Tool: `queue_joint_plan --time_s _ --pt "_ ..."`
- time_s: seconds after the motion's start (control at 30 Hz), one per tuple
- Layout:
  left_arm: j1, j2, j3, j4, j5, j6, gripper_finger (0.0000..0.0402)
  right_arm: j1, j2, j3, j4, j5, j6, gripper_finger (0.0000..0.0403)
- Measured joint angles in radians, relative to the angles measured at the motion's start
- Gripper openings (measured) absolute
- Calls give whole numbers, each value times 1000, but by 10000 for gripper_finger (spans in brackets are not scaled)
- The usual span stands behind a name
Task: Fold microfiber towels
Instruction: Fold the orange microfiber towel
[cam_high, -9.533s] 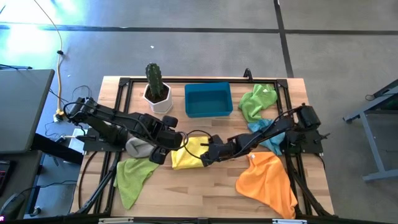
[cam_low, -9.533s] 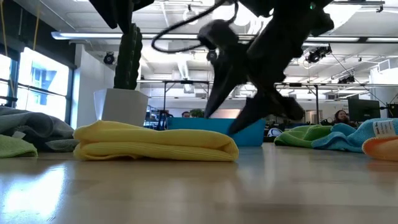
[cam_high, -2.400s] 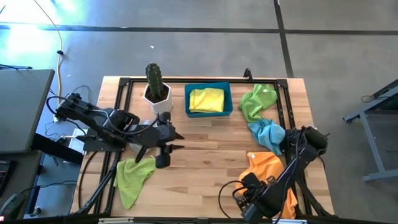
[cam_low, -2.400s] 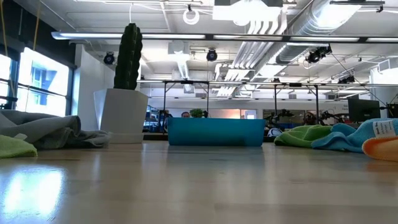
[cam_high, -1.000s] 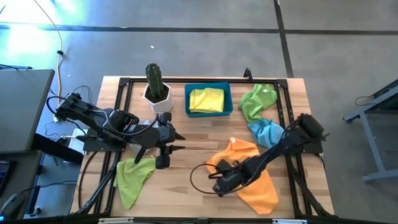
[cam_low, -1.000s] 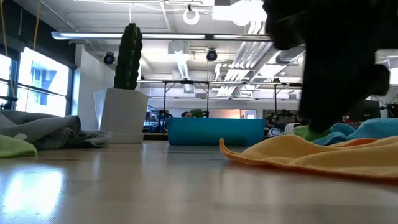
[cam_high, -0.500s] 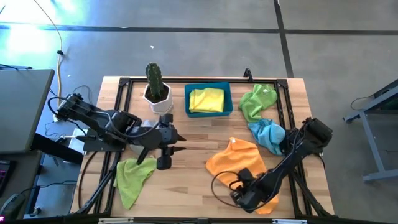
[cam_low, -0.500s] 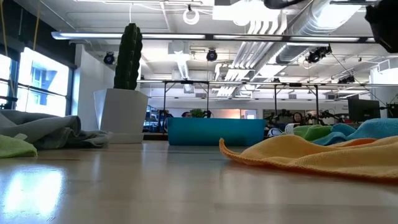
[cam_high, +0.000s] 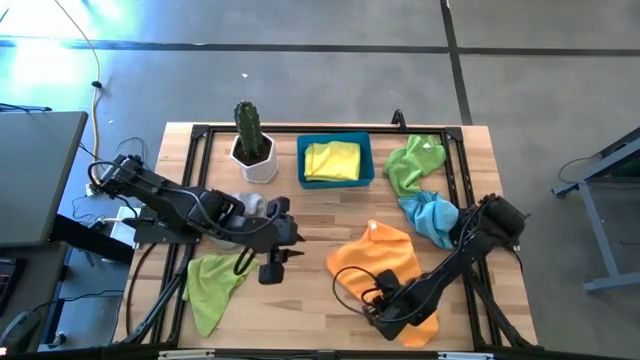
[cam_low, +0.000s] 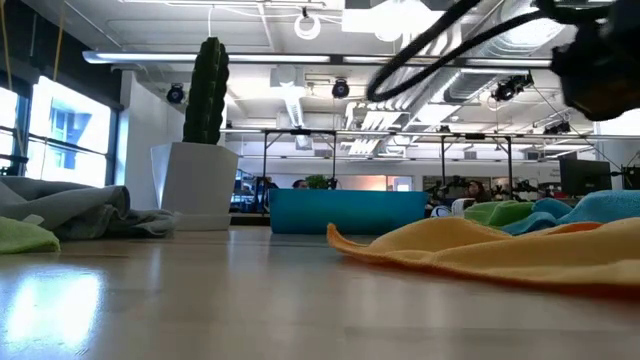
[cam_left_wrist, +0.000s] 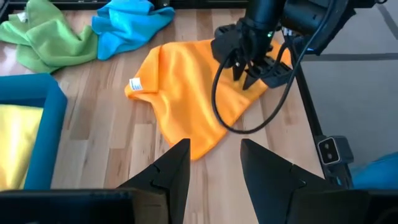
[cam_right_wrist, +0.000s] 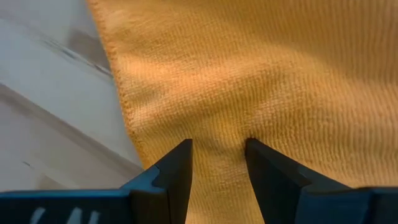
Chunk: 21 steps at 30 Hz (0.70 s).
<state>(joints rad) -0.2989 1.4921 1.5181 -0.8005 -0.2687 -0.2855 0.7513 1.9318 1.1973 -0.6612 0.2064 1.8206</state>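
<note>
Both arms are dark, nearly black, built of boxy jointed segments. A thin black cable leaves the right arm in a wide loop beside its wrist, seen from above and from the left wrist camera. The right gripper (cam_left_wrist: 252, 59) is a blocky dark head with short prongs. Its fingers (cam_right_wrist: 171, 177) are matte black, flat-faced wedges that taper toward the tips. The left gripper's fingers (cam_left_wrist: 168, 174) have the same angular black shape, with bevelled edges.

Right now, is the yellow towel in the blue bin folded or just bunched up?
Folded. The yellow towel lies as a neat flat rectangle inside the blue bin in the high view, with no loose corners spilling over the rim.
</note>
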Motion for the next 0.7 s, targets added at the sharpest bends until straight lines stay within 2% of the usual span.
queue_joint_plan --time_s 0.13,0.37,0.53,0.7 --pt "0 0 0 0 0 0 131 -36 3 -1 24 51 -61 144" --pt "0 0 0 -18 19 48 131 -117 11 -6 174 167 -311 144" --pt "0 0 0 -23 44 100 131 -137 7 12 172 69 -364 144" --pt "0 0 0 -29 49 132 131 -87 6 94 173 46 -431 144"
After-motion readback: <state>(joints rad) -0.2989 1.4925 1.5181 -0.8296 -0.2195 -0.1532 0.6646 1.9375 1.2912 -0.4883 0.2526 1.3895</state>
